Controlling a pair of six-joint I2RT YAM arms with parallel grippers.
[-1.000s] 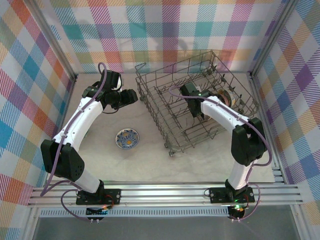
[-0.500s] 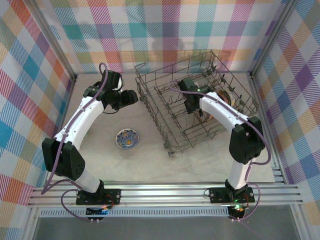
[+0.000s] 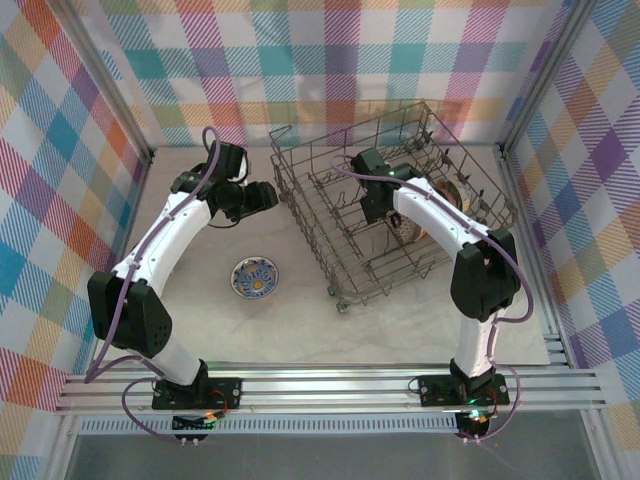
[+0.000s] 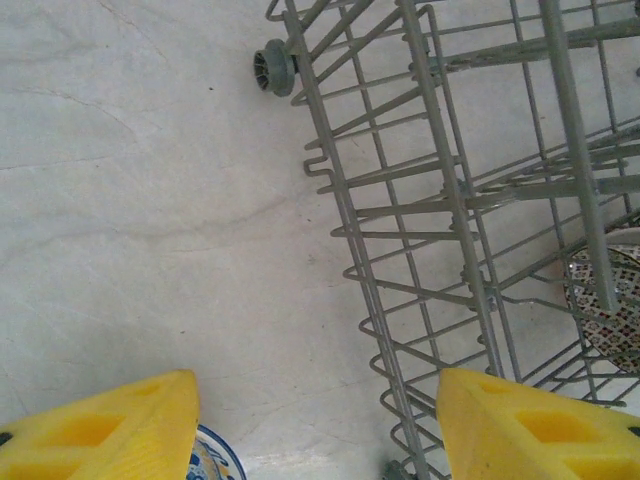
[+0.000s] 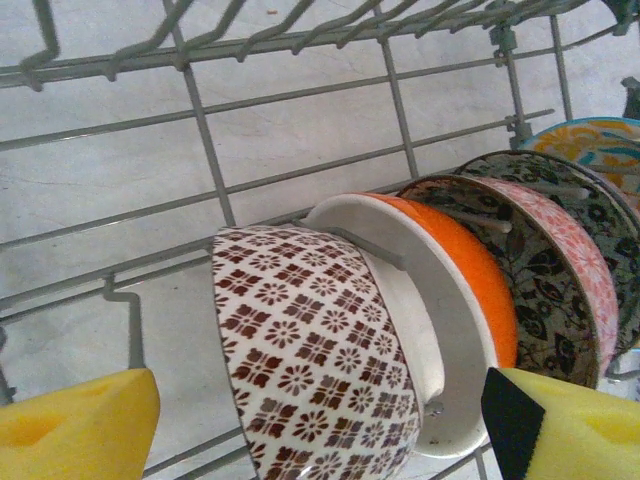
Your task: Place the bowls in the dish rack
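Left arm arched over the pale marbled bench [image 3: 200, 320], wedge-shaped yellow foam left fingers [image 4: 100, 430] apart, empty, beside the grey wire rack [image 3: 320, 180]. Right arm bent down into the rack, right fingers [image 5: 70, 425] spread wide, gripping nothing, over glossy round bowls [image 5: 310, 350] standing on edge between tines. One blue bowl [image 3: 255, 277] flat on the bench

1. No writing, label, brand name, number or sign can be read in any of the views.
2. The marks on the bowls [image 5: 310, 350] standing in the dish rack [image 4: 577, 150] are ornament only: small repeated floral and leaf patterns, with no letters or figures among them.
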